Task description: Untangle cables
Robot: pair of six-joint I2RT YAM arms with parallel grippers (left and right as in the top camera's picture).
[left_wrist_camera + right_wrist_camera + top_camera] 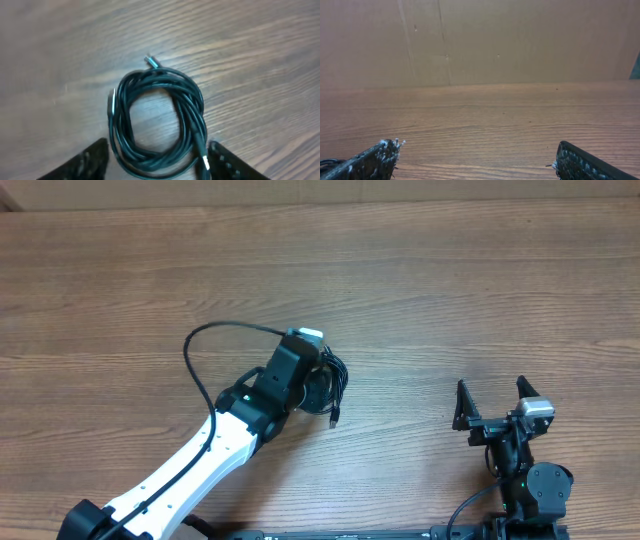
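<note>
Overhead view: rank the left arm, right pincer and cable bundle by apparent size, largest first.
1. left arm, by far the largest.
2. right pincer.
3. cable bundle, smallest as seen; the left arm covers part of it, so this last ranking is unsure.

Wood-grain table recorded in all views. Plain brown wall noted beyond its far edge at 12 o'clock, faint vertical seams observed. Teal sliver cropped at 3 o'clock, unidentified.

left fingers, right fingers seemingly parted
</note>
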